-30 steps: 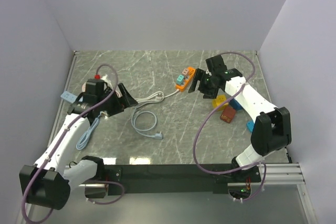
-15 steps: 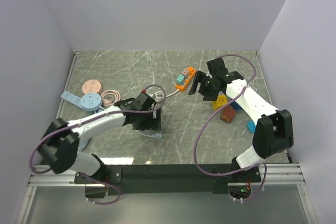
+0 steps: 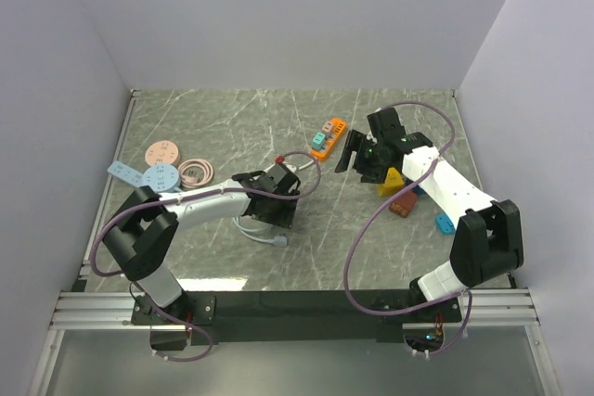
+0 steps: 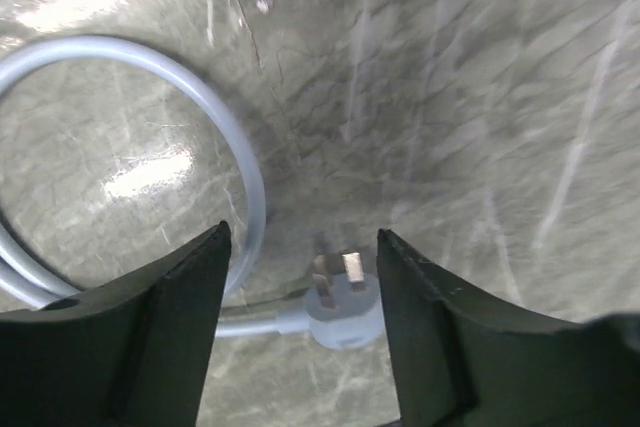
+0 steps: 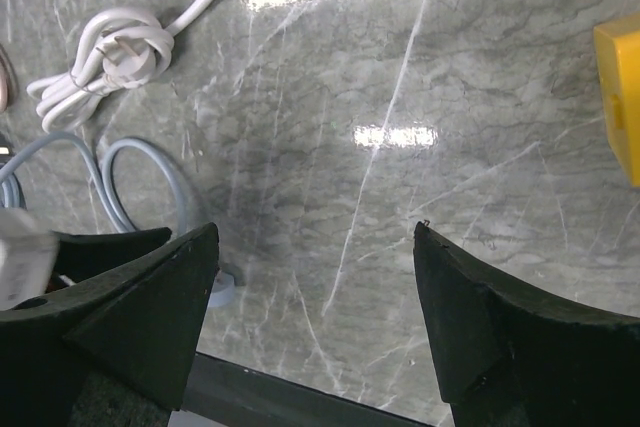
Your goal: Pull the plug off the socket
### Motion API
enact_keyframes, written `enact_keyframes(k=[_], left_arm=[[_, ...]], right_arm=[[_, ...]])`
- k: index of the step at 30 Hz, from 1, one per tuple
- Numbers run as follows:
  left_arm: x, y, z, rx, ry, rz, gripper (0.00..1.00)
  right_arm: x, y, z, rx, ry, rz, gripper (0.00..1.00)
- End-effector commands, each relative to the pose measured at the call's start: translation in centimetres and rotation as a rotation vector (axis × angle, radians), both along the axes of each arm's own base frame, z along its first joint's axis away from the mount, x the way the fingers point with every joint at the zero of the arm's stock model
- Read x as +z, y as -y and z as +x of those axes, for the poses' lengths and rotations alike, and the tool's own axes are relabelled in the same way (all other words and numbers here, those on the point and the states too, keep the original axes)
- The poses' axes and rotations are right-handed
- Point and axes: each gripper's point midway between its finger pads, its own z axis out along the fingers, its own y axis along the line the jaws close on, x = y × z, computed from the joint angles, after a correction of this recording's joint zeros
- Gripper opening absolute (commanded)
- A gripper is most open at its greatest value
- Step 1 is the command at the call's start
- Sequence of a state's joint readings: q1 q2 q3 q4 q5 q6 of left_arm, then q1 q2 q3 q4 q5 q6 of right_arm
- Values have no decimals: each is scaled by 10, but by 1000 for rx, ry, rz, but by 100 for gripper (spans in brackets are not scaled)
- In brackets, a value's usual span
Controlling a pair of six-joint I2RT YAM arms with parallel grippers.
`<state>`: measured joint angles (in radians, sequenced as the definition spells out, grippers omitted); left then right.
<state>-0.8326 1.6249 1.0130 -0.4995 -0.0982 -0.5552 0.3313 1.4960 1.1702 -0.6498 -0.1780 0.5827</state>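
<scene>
An orange power strip with small teal and pink inserts lies at the back middle. Its white cord is bundled and mostly hidden under the left arm in the top view. A separate grey-blue cable lies coiled, and its two-prong plug lies loose on the table. My left gripper is open, and the plug sits between its fingers, apart from both. My right gripper is open and empty, hovering just right of the power strip over bare table.
Pastel discs and a light blue piece lie at the left. Yellow, brown and blue blocks lie under the right arm. Purple arm cables loop over the table. Walls close in three sides.
My left arm has swung from the left side to the table's middle, over the grey-blue cable and its plug. My right gripper has barely moved, staying beside the power strip.
</scene>
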Motion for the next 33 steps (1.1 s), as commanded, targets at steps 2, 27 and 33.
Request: enact_keyframes(k=[2,27,33], left_arm=[[-3,-2,1,-44,21,31,64],[92,-137,27,538,187,198,1],[121,-252,39,873,250,165,1]], right_arm=[[16,-2,7,3,67,14,85],[18,-3,13,2,65,43,83],[17,-9,15,19,57,60,82]])
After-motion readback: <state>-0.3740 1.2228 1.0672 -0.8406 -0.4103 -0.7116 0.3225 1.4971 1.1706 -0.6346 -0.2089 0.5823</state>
